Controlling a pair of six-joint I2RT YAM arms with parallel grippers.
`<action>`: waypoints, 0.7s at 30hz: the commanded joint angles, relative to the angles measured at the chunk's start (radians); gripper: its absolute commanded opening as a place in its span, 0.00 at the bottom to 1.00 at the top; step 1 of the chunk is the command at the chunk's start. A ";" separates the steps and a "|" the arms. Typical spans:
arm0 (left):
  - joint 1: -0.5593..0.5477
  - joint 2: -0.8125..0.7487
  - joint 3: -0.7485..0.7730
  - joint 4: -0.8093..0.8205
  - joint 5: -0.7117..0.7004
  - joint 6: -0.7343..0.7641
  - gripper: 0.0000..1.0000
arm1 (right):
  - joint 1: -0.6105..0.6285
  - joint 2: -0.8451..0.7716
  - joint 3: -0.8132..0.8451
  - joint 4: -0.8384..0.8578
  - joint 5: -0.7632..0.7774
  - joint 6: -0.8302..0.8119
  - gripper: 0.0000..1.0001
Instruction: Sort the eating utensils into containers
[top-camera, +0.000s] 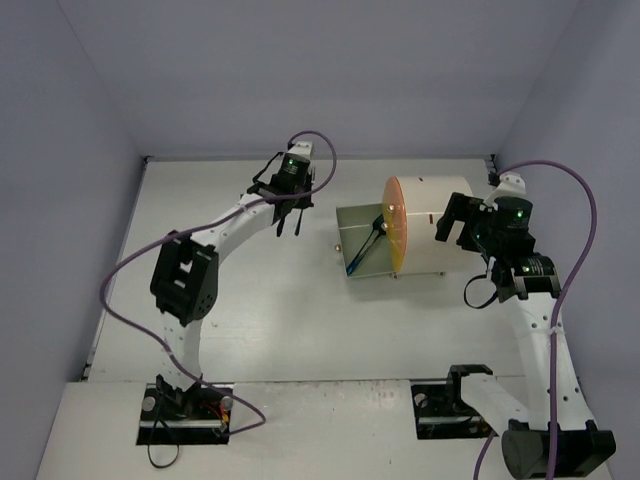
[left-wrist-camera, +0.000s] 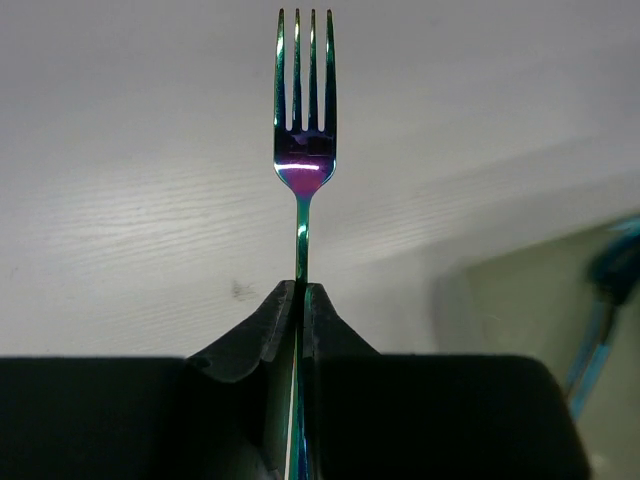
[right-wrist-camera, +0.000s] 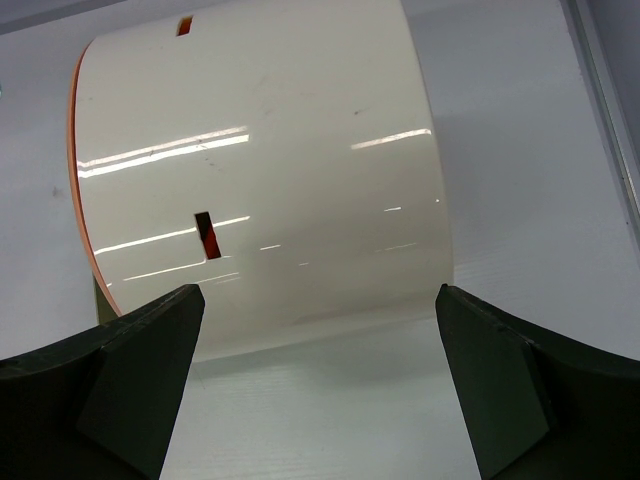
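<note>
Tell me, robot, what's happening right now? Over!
Left gripper shut on fork. Right gripper open, by white cabinet. Drawer open, blue utensils inside. Nothing between fork and drawer.

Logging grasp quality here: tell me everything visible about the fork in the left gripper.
The fork is thin, shiny metal, iridescent blue-green with a purple patch at the base of its four straight tines. Its slim handle is pinched between the dark fingers of the shut left gripper. The tines point straight out from them, over the white table.
</note>
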 joint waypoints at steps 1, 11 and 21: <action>-0.087 -0.158 0.031 0.096 0.048 -0.024 0.00 | 0.006 0.010 0.003 0.037 -0.005 -0.004 1.00; -0.216 -0.065 0.123 0.173 -0.012 -0.125 0.00 | 0.006 0.008 0.006 0.037 -0.008 0.000 1.00; -0.297 -0.011 0.068 0.213 -0.060 -0.165 0.00 | 0.004 -0.015 -0.006 0.037 0.002 -0.004 1.00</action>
